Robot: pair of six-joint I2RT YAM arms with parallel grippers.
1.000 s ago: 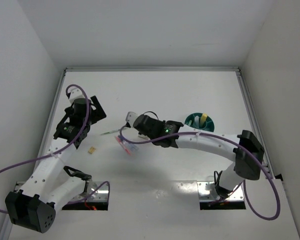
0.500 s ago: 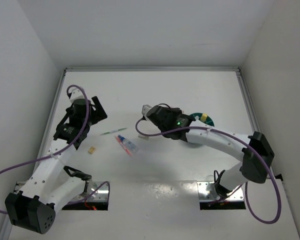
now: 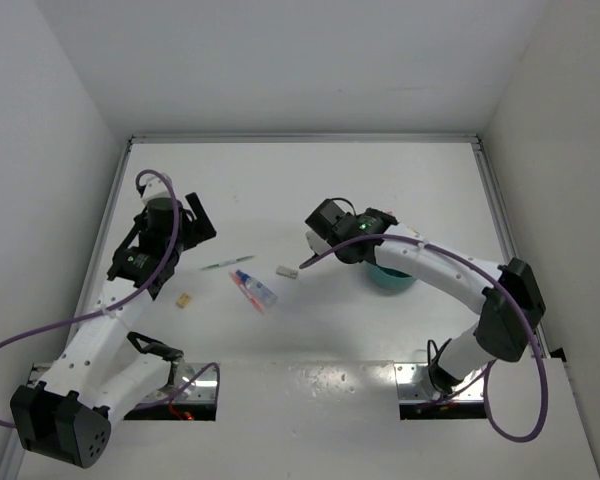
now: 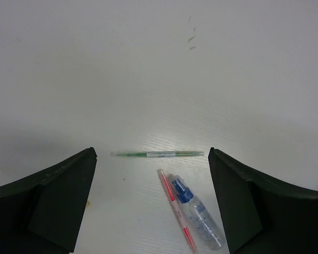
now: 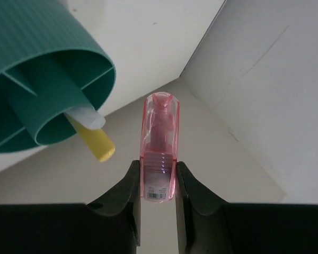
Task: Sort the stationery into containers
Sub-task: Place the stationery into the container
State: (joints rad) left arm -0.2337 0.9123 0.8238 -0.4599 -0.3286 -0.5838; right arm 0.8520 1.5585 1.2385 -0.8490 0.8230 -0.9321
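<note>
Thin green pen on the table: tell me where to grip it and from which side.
Take the thin green pen at mid-barrel, near its white label, straight down from above: it lies flat on the table, too thin to get under. The open left gripper hangs over it, but its fingers seem lined up along the pen's length, so probably turn the wrist first to close across the barrel.

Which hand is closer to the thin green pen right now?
Left. The left hand is open well above the thin green pen, framing it in its wrist view. The right hand is farther off, by the teal tub, shut on a pink marker.
</note>
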